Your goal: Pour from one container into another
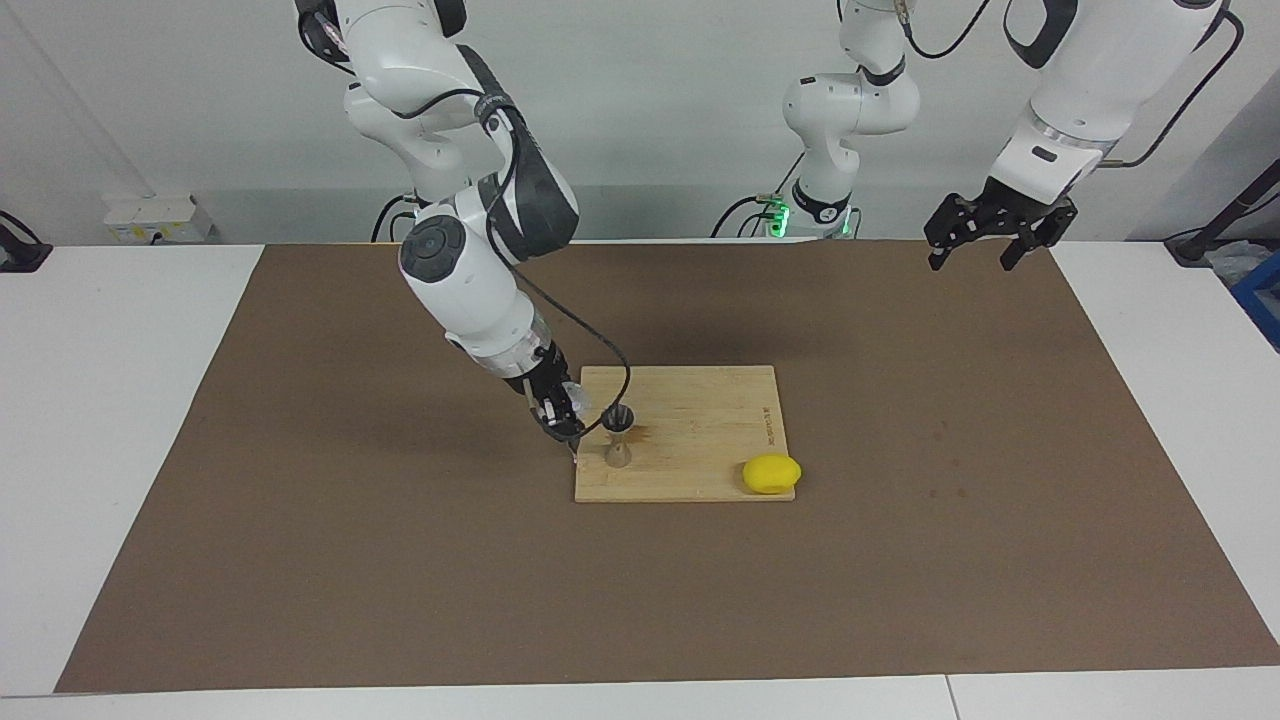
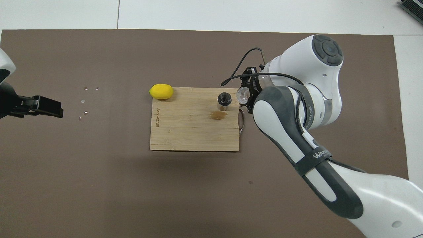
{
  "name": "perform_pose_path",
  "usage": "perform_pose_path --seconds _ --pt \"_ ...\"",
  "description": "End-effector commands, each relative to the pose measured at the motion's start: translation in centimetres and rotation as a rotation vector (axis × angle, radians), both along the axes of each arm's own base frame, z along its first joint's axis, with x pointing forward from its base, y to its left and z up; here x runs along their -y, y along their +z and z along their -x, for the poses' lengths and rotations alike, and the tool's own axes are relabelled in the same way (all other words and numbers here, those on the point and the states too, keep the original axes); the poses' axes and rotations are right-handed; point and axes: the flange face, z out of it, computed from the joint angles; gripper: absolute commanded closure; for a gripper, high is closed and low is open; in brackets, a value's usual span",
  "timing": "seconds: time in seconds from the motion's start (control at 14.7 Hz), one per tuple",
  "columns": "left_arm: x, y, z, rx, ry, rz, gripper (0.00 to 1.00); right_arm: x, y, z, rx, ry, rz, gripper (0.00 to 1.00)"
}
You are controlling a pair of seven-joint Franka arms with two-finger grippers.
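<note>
The steel jigger (image 1: 617, 435) (image 2: 224, 100) stands upright on the wooden cutting board (image 1: 700, 460) (image 2: 191, 132), near the board's handle end. My right gripper (image 1: 566, 408) (image 2: 244, 96) is shut on the clear glass tumbler (image 1: 575, 398) (image 2: 242, 95). It holds the tumbler tilted in the air over the board's handle edge, right beside the jigger's mouth. My left gripper (image 1: 985, 238) (image 2: 44, 106) waits open and empty, high over the mat at the left arm's end of the table.
A yellow lemon (image 1: 771, 473) (image 2: 161, 91) lies at the board's corner farthest from the robots. A brownish stain (image 2: 218, 115) marks the board beside the jigger. Small clear specks (image 2: 85, 100) lie on the brown mat (image 1: 300, 560) toward the left arm's end.
</note>
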Motion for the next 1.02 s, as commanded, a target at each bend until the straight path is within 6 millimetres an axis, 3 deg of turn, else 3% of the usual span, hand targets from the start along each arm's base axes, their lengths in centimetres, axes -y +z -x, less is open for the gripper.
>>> perform_pose_path --seconds 0.0,0.27,0.61,0.95 --pt "-0.4 -0.1 0.3 0.002 0.009 0.004 0.0 -1.6 0.1 -1.8 -0.016 0.091 0.01 1.0" --pt "-0.4 -0.1 0.3 0.002 0.009 0.004 0.0 -2.2 -0.2 -1.9 -0.037 0.136 0.032 1.0" --pt "-0.4 0.0 0.4 0.003 0.009 0.004 0.0 -4.4 -0.1 -2.7 -0.07 0.221 0.089 1.0" --pt "-0.4 0.0 0.4 0.003 0.009 0.004 0.0 -4.7 0.5 -2.9 -0.071 0.258 0.162 1.0"
